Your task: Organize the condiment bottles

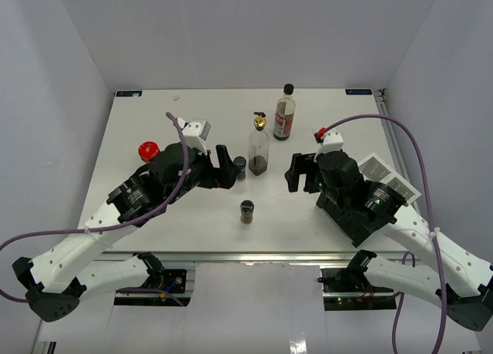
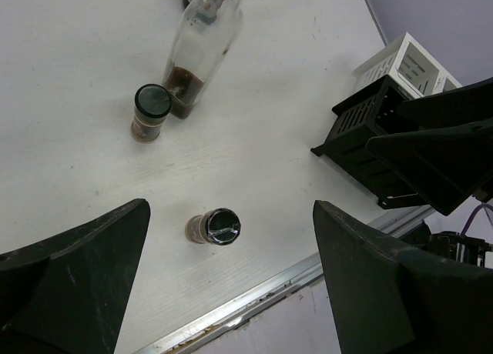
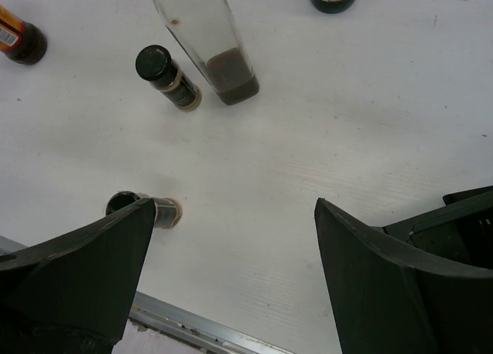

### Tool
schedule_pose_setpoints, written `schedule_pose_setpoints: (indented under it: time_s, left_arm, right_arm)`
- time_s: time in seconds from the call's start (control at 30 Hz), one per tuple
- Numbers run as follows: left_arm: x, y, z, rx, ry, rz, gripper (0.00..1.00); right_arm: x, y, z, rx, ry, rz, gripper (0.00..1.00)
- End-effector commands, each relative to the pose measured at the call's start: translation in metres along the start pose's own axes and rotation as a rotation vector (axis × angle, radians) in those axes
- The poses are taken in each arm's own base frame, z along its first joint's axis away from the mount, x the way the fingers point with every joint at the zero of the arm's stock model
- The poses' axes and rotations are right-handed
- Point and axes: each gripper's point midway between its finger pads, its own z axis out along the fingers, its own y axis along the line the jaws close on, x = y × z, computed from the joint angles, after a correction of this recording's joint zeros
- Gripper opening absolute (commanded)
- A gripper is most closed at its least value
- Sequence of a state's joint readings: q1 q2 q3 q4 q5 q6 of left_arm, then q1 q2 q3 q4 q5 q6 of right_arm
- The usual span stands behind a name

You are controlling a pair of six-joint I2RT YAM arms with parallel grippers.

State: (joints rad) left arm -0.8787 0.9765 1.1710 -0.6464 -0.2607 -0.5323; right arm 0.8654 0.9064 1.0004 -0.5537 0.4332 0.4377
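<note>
The tall dark bottle (image 1: pixel 284 111) with a black cap and red-white label stands at the back. The clear gold-topped bottle (image 1: pixel 259 146) stands just in front of it. One small black-lidded jar (image 1: pixel 239 168) stands beside the clear bottle, and the other jar (image 1: pixel 246 212) stands nearer the front edge. The red-capped jar (image 1: pixel 147 151) is at the left. My left gripper (image 1: pixel 226 167) is open and empty beside the first small jar. My right gripper (image 1: pixel 296 173) is open and empty right of the clear bottle. The left wrist view shows both jars (image 2: pixel 151 111) (image 2: pixel 216 227) between open fingers.
A black open-topped box (image 1: pixel 347 208) lies under my right arm, with a white divided holder (image 1: pixel 389 177) behind it. The table's metal front edge (image 1: pixel 254 255) runs close to the near jar. Purple cables loop over both arms.
</note>
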Motion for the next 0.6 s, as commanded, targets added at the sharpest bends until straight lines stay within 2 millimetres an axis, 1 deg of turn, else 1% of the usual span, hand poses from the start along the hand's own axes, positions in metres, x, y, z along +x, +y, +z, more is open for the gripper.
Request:
schedule_pose_setpoints:
  time_s: [0.0,0.13,0.2,0.27,0.33,0.4,0.5,0.57]
  left_arm:
    - [-0.003,0.001,-0.008,0.012,-0.014,-0.011,0.98]
    - [0.000,0.006,-0.010,-0.008,-0.008,-0.004,0.98]
    - [0.000,0.009,-0.012,-0.018,-0.010,-0.003,0.98]
    - [0.000,0.010,-0.014,-0.018,-0.011,0.001,0.98]
    - [0.002,0.008,-0.014,-0.006,-0.007,0.009,0.98]
    - [0.003,0.006,-0.013,0.008,-0.004,0.017,0.98]
    - [0.006,0.006,-0.010,0.013,0.001,0.036,0.98]
    - [0.006,0.009,-0.008,-0.002,0.003,0.050,0.98]
  right_arm:
    - [-0.016,0.005,-0.006,-0.022,-0.037,0.011,0.90]
    - [-0.020,0.001,-0.009,-0.001,-0.050,-0.006,0.90]
    - [-0.028,0.000,-0.012,0.000,-0.078,-0.007,0.90]
    - [-0.040,0.002,-0.017,-0.011,-0.121,-0.009,0.90]
    - [-0.055,0.005,-0.020,-0.029,-0.178,-0.019,0.90]
    - [-0.082,0.003,-0.022,-0.009,-0.283,-0.044,0.91]
    - [-0.116,-0.003,-0.017,0.058,-0.367,-0.052,0.92]
    - [-0.138,0.000,-0.009,0.057,-0.398,-0.049,0.94]
